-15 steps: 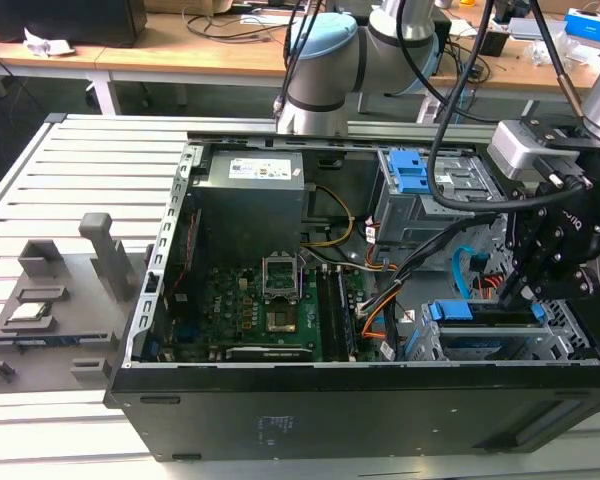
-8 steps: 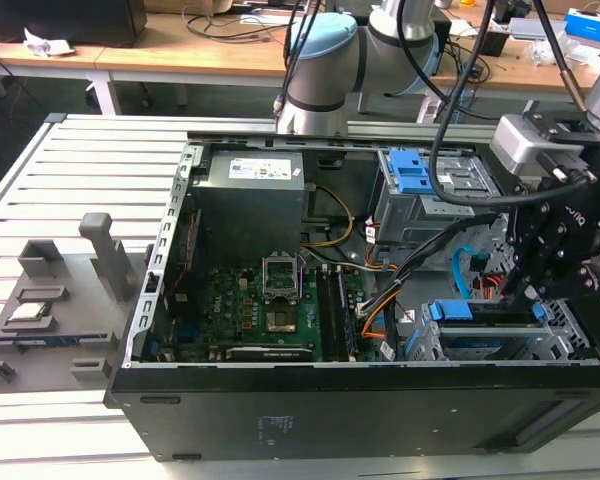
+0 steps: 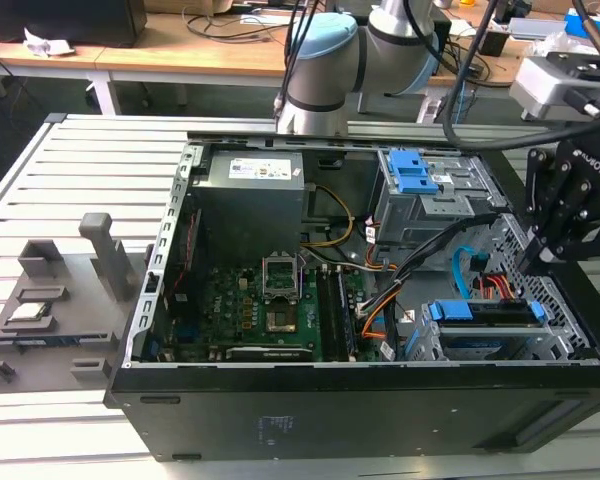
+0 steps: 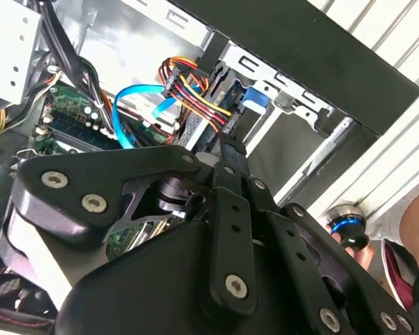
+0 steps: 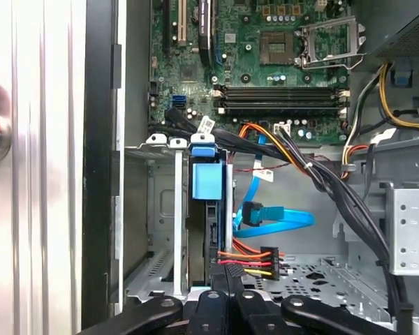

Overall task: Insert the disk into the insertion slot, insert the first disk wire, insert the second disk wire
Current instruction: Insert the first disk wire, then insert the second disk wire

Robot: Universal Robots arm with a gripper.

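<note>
The gripper (image 3: 531,257) hung at the exterior view's right end of the open computer case (image 3: 330,420). It was tilted down into the case above the insertion slot (image 3: 558,338), fingers drawn together with nothing seen between them. The disk (image 5: 208,187) sat in that slot. In the first wrist view the first disk wire (image 5: 255,257) lay just beside the fingertips, with the second disk wire (image 5: 283,220) looped near, further in.

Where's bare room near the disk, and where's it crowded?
Bare case floor between the insertion slot and the taller grey cage. Crowded beside the disk: the first disk wire and second disk wire lie there.
</note>
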